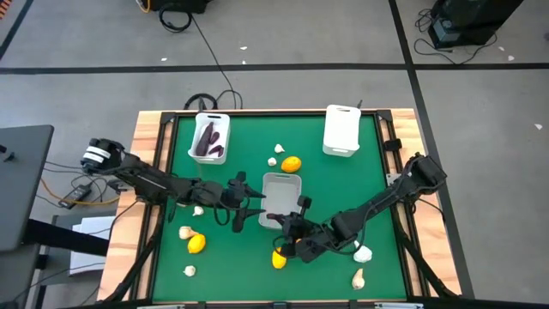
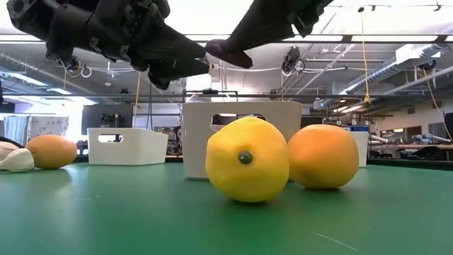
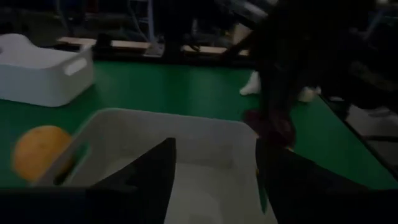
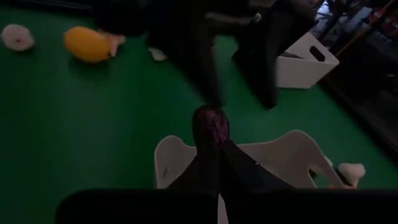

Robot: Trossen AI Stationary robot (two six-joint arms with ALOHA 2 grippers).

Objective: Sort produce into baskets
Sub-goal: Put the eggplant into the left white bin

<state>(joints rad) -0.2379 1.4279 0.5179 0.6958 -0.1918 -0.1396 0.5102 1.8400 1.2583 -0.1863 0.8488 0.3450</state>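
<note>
We read this as mid-sort, both arms over the middle basket point(image 1: 281, 199).

The right gripper point(image 4: 211, 134) is pinched tight on a dark purple vegetable point(image 4: 211, 124), held above that basket's near rim. The purple pieces already sorted lie in the far-left basket point(image 1: 208, 137), so in our judgement the next move calls for handing this piece to the left gripper, and not releasing over the middle basket.

The left gripper point(image 3: 214, 165) hangs just over the middle basket's inside with its fingers parted and nothing between them; it looks ready to take the purple piece from the right gripper, though we cannot confirm that.

The far-right basket point(image 1: 341, 130) stands alone, and looks empty to us.

Loose produce on the mat: an orange citrus point(image 1: 292, 164) just beyond the middle basket, a yellow citrus point(image 1: 196, 243) at near left, another point(image 1: 279, 258) under the right arm, and garlic bulbs point(image 1: 362, 253) scattered at near right and left.

Hard to make out:
- The middle basket's near rim is partly hidden by both arms.
- Both wrist views are dark.
- The low view is blocked by two citrus point(image 2: 247, 159).
</note>
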